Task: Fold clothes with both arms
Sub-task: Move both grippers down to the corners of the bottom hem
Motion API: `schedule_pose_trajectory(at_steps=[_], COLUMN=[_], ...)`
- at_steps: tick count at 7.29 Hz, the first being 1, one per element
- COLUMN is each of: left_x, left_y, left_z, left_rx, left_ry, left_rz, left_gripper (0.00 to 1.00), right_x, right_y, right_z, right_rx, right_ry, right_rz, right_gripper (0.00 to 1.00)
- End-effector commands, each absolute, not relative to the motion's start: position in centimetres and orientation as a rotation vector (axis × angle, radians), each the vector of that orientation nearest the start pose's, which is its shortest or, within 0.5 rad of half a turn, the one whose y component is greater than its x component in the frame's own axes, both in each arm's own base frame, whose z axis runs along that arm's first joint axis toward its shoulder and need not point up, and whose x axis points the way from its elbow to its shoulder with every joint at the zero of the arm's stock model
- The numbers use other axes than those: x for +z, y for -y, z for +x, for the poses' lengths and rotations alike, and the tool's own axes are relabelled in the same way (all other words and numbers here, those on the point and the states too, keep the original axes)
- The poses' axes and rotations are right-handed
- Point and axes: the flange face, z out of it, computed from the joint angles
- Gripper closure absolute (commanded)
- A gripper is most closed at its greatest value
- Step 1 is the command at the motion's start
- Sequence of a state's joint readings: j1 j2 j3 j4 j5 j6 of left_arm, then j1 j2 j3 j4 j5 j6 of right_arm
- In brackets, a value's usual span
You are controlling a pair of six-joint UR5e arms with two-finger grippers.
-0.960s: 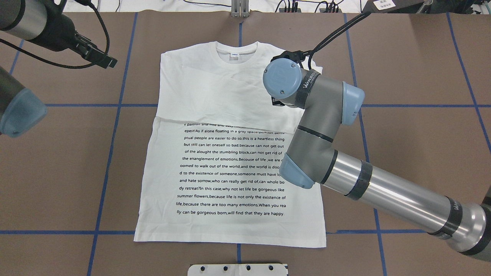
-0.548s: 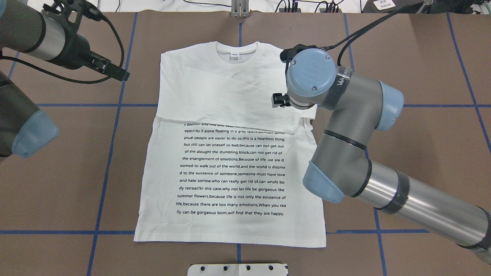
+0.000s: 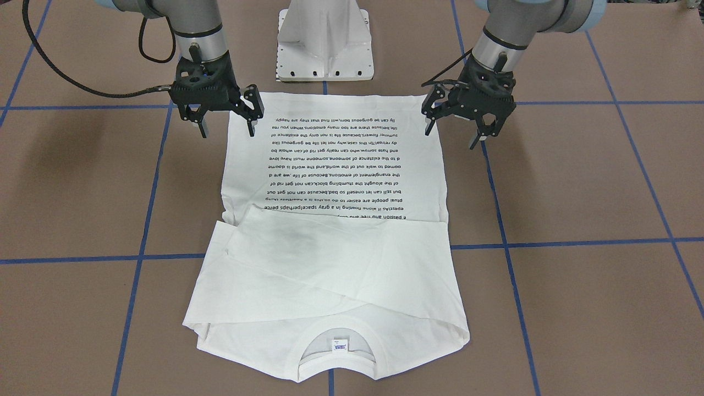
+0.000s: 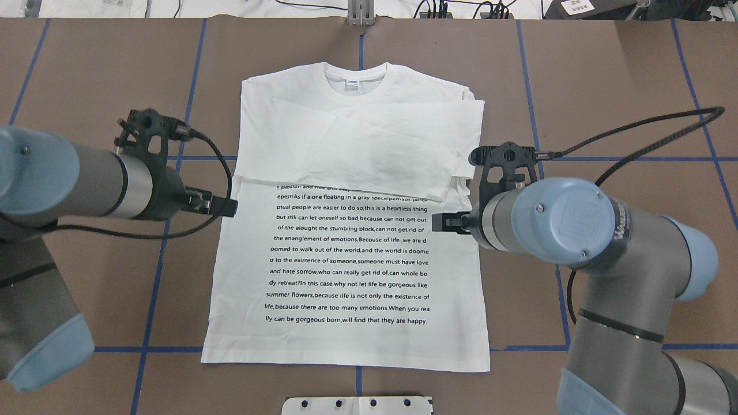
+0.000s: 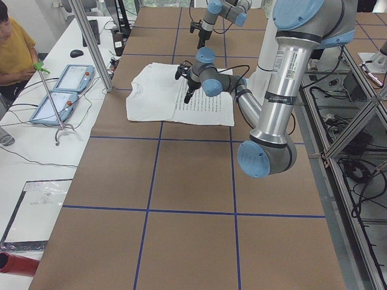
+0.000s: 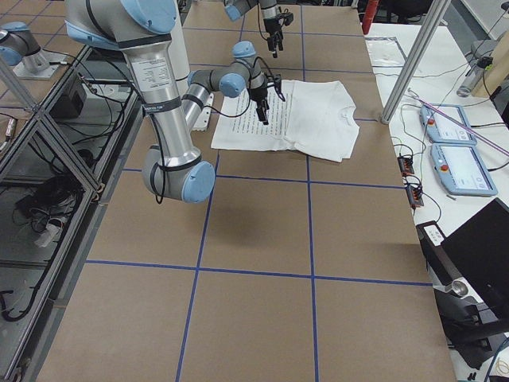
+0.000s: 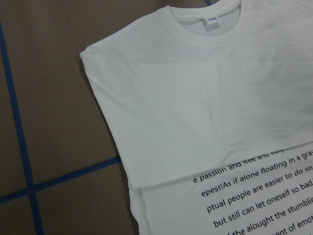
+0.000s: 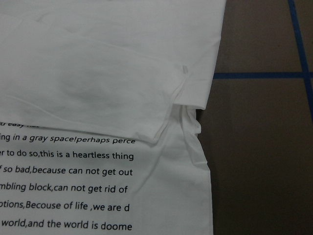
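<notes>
both jaws released, left arm, right arm flanking t-shirt, pedestal base near hem

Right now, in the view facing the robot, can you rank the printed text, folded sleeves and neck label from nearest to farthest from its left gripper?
From the left gripper, by the hem of the T-shirt:
1. printed text, right beside it.
2. folded sleeves, across the chest.
3. neck label, at the far collar end.
</notes>
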State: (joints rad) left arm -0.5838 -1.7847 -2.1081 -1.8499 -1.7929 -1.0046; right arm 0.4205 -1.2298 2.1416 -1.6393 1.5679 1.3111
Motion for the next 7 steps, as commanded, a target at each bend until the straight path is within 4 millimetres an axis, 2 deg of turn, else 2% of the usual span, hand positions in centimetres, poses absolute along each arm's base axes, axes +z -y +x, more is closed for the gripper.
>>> schedule_pose_trajectory(at_steps=[1,2,3,5,6,7], left_x=[29.2,32.1,33.6,35.6,37.0,37.3], left_y=[29.2,26.8,25.5,22.8,21.6,21.1], left_z=[41.0,42.1,42.5,43.7,45.2,45.7], left_rx=[-0.016,0.007,-0.001,0.007,0.004,0.015], left_ry=[-0.968,-0.915,-0.892,-0.856,-0.829,-0.824], left_rz=[0.275,0.251,0.215,0.164,0.157,0.151], left_gripper=[0.00,0.00,0.00,0.00,0.00,0.06], right_x=[26.4,27.4,27.7,27.8,27.9,28.0], right_y=[26.9,25.3,24.9,25.0,25.0,24.9], right_z=[-42.8,-42.7,-42.9,-42.9,-43.0,-42.9], right_rx=[0.190,0.176,0.172,0.174,0.175,0.173], right_ry=[0.797,0.786,0.781,0.777,0.774,0.773], right_rz=[0.272,0.252,0.249,0.254,0.255,0.254], right_gripper=[0.00,0.00,0.00,0.00,0.00,0.00])
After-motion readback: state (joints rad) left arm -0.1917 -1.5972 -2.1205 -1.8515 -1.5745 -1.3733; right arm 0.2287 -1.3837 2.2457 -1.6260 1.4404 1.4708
